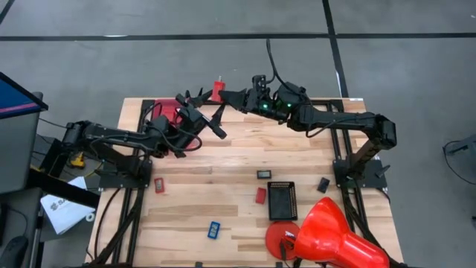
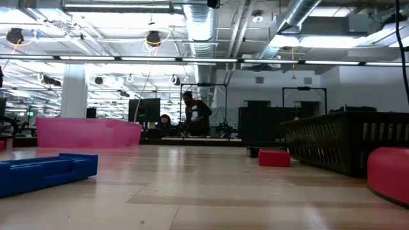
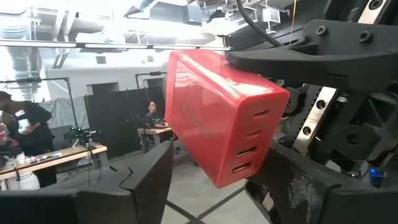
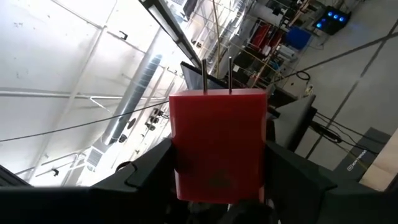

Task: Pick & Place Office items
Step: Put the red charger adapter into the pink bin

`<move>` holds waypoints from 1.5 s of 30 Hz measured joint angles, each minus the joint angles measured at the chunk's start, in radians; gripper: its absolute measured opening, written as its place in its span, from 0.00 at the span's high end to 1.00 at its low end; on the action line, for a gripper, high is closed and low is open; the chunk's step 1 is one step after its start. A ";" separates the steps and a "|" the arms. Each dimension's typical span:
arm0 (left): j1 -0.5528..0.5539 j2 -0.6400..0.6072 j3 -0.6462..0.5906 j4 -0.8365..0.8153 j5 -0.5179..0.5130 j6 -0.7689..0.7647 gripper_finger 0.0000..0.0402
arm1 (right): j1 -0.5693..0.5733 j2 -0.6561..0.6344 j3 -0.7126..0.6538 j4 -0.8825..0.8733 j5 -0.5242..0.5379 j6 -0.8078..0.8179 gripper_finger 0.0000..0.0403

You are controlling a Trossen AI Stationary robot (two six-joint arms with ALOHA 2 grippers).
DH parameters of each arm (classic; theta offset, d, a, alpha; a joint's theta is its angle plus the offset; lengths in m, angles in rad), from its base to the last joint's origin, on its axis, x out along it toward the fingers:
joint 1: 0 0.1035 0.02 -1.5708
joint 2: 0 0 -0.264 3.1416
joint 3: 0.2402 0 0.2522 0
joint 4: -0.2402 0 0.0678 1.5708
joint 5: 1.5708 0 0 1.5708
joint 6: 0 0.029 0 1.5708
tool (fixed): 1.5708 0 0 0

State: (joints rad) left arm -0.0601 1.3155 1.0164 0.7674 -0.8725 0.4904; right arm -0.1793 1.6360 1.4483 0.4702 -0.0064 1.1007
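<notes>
Above the far edge of the worktop [image 1: 238,171] we see the right hand [image 1: 224,94] clamped on a red charger block [image 4: 217,144], lifted clear of the wood, its two metal prongs pointing away from the wrist. Our left hand [image 1: 213,123] hangs just beside it with fingers [image 3: 143,180] spread apart, the block between them but untouched. Other office items lie scattered on the boards: a blue piece [image 1: 213,229], a red block [image 1: 261,195], another red one [image 1: 158,184]
</notes>
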 joint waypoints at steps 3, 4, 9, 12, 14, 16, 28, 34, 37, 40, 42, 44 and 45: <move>0.000 0.000 0.000 0.003 0.008 0.000 0.46 | -0.006 0.000 0.000 0.000 -0.002 0.016 0.46; 0.000 0.000 0.000 0.006 0.008 0.000 0.47 | -0.009 0.000 0.000 -0.004 -0.006 0.022 0.46; 0.000 0.000 0.000 0.041 0.011 0.000 0.49 | -0.020 0.000 0.000 -0.051 -0.020 0.041 0.46; 0.000 0.000 0.000 0.053 0.014 0.001 0.49 | -0.019 0.000 0.000 -0.055 -0.019 0.037 0.46; 0.005 0.000 0.000 0.054 0.016 0.001 0.49 | -0.018 0.000 0.000 -0.054 -0.019 0.031 0.46; 0.006 0.000 0.000 0.052 0.016 0.000 0.49 | -0.018 0.000 0.000 -0.057 -0.020 0.029 0.46; 0.006 0.000 0.000 0.055 0.020 -0.020 0.60 | -0.019 0.000 0.000 -0.051 -0.047 0.046 0.46; 0.006 -0.002 0.000 0.068 0.030 -0.022 0.65 | -0.018 0.000 0.000 -0.039 -0.067 0.061 0.46; 0.004 -0.002 0.000 0.079 0.035 -0.021 0.67 | -0.015 0.000 0.000 -0.026 -0.068 0.063 0.46; 0.003 -0.002 0.001 0.084 0.038 -0.018 0.70 | -0.013 0.000 0.000 -0.016 -0.069 0.060 0.46; 0.003 -0.002 0.001 0.087 0.010 -0.017 0.71 | -0.011 0.000 -0.001 -0.013 -0.069 0.051 0.45; 0.001 -0.001 0.002 0.090 -0.040 -0.015 0.71 | -0.006 0.004 -0.003 -0.004 -0.069 0.035 0.42; 0.000 -0.007 0.002 0.087 -0.048 -0.002 0.71 | -0.002 0.005 -0.004 0.002 -0.067 0.029 0.41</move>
State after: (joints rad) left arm -0.0597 1.3089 1.0180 0.8549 -0.9204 0.4880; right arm -0.1815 1.6409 1.4446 0.4724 -0.0739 1.1294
